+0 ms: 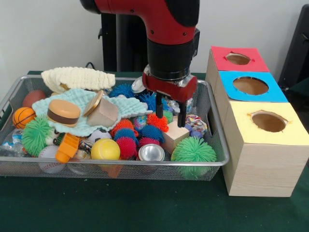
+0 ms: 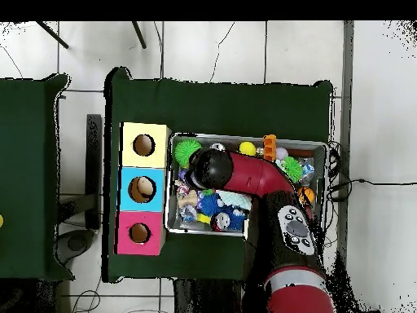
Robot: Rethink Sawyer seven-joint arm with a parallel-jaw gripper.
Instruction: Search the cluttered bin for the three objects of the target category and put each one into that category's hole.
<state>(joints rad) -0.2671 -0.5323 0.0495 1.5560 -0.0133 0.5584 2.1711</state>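
1. Hovering gripper (image 1: pixel 169 114) low in the wire bin (image 1: pixel 218 145), fingers spread a bit, holding nothing, tips just above the wood block (image 1: pixel 175 137).
2. Target category unknown to me; clutter sits packed around that block.
3. Risk: fingers snag spiky balls (image 1: pixel 152 131) beside the block, wrong grab.
4. Risk: block slips, tilted on neighbours.
5. Hole boxes (image 1: pixel 263 159) stand just beside the bin.

Below the black matt fingers (image 1: pixel 182 115) a pale wood block (image 1: pixel 175 137) is showing a smooth, bare face. Beside them, rubbery spiky balls (image 1: pixel 152 131) are bristling, and a shiny metal cup (image 1: pixel 151 152) is gleaming. The bin (image 1: pixel 212 162) is showing fine wire mesh. The boxes (image 1: pixel 263 164) are looking like light-grained wood under matt paper tops. A knitted cream cloth (image 1: pixel 77 77) is looking rough.
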